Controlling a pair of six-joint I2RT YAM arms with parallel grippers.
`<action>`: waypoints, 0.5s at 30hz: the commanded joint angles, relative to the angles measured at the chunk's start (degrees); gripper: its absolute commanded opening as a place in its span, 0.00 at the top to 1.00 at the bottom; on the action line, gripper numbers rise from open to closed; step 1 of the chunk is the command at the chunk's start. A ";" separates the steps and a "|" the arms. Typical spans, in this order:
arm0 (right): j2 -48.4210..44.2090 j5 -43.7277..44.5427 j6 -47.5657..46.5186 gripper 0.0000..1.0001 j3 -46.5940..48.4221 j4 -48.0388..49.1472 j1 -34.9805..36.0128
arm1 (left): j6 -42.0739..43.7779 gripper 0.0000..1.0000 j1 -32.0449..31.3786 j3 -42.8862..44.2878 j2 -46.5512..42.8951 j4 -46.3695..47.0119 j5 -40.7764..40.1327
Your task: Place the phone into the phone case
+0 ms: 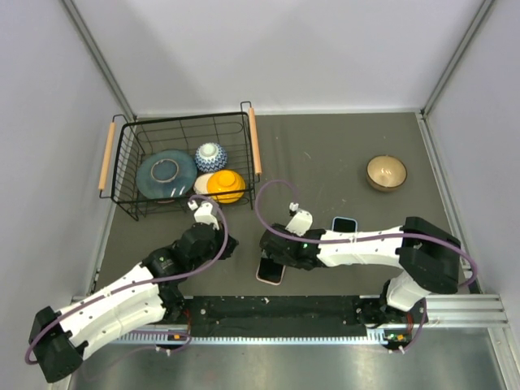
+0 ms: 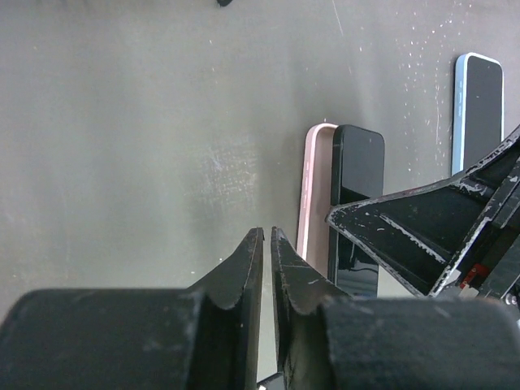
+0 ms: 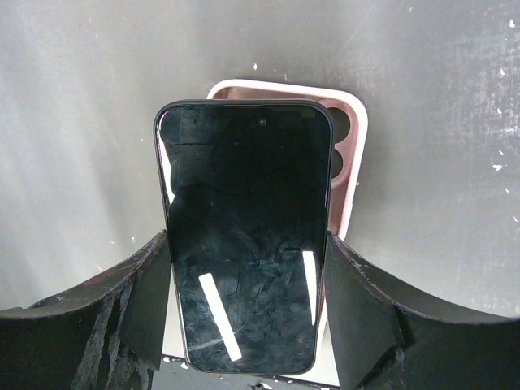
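The phone [image 3: 244, 236], glossy black screen up, sits between the fingers of my right gripper [image 3: 248, 260], which is shut on its long sides. Under it lies the pink phone case [image 3: 351, 162]; its far rim and its camera cut-out show past the phone's top and right side. In the left wrist view the phone [image 2: 358, 166] lies skewed over the case [image 2: 314, 195], leaving the case's left wall bare. My left gripper [image 2: 267, 232] hovers just left of the case with its jaws almost together, holding nothing. From above, only the right gripper is at the phone [image 1: 270, 270].
A black-faced slab with a light blue rim [image 1: 344, 224] lies just behind the right arm. A wire basket [image 1: 122, 175] holding dishes stands at the back left. A tan bowl [image 1: 387, 172] sits at the back right.
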 commanded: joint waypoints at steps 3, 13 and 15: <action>1.89 3.86 3.16 0.50 3.97 -4.19 1.41 | 0.30 0.82 0.31 0.57 2.38 3.58 2.36; 1.37 3.77 3.33 0.29 5.02 -5.77 1.50 | -0.13 0.64 0.66 1.80 3.88 3.58 2.97; 0.05 4.03 2.63 0.26 5.11 -6.12 1.41 | -0.31 0.63 0.66 1.71 4.14 3.84 3.41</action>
